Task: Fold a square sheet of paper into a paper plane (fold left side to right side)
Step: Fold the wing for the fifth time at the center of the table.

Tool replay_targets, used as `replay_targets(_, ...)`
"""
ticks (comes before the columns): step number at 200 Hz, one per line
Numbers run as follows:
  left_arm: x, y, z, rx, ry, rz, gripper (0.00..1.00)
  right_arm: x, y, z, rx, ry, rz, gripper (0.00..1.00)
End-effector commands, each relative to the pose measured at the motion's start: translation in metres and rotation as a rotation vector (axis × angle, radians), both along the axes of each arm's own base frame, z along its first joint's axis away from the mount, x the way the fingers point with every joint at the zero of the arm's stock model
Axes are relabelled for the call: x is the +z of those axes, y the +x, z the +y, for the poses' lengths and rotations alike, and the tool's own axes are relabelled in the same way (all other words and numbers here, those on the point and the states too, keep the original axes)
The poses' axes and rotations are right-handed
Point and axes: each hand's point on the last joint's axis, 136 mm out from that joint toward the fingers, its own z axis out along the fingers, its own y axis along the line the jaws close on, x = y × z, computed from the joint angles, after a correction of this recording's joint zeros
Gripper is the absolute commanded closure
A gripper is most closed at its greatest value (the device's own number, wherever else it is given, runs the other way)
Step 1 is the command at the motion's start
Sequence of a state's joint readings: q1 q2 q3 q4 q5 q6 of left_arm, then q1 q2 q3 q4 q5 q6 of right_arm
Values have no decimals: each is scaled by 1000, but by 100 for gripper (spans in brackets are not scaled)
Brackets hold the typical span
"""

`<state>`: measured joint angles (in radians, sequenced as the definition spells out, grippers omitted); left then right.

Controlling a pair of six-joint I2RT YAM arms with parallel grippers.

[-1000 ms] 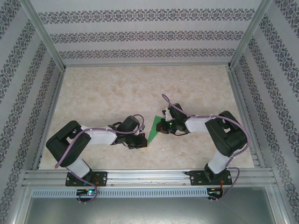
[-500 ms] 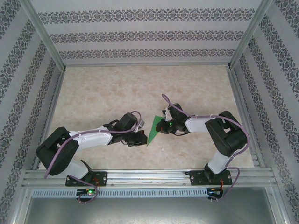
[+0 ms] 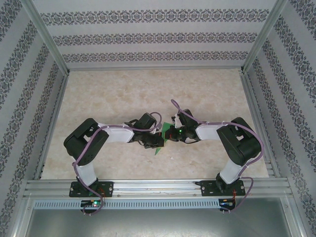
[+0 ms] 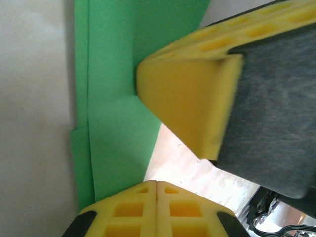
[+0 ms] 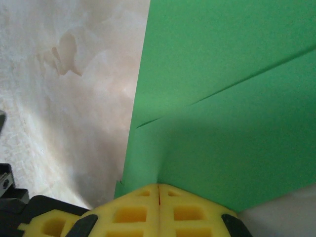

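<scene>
Seen from above, the left arm [image 3: 113, 134] and right arm [image 3: 212, 131], both black and white, reach inward and meet over a pale, marble-patterned surface [image 3: 108, 94]. The paper [image 3: 158, 148] lies between the left jaws and the right jaws. It is thin, matte and bright green, and a pointed sliver pokes out just below the left jaws.

From the left wrist, the left jaws' yellow foam pads [image 4: 128, 212] are pressed together, with only a thin seam between them. Straight ahead of their tips the paper lies flat, folded in layers whose straight edges step along its left side. A blunt yellow pad [image 4: 187, 98] of the right jaws (holed like a grid, backed in dark grey) hangs over the paper's right half.

From the right wrist, the right jaws' pads [image 5: 133, 215] are likewise closed pad to pad. Their tips sit at the paper, which spreads ahead and to the right, smooth, with one straight slanting crease. To their left the surface is bare, mottled cream.
</scene>
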<state>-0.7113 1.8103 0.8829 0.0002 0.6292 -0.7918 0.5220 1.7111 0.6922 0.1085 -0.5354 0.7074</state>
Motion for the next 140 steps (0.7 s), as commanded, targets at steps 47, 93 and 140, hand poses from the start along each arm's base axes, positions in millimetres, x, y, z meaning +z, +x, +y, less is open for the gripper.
replay_targets(47,-19,-20,20,-8,21,32,100,-61,-36,-43,-24,-263,154,100)
replay_targets(93,-22,-45,37,-18,29,57,100,-62,-36,-44,-19,-269,161,100)
replay_targets(140,-24,-68,55,-19,42,71,100,-60,-33,-43,-11,-272,158,100)
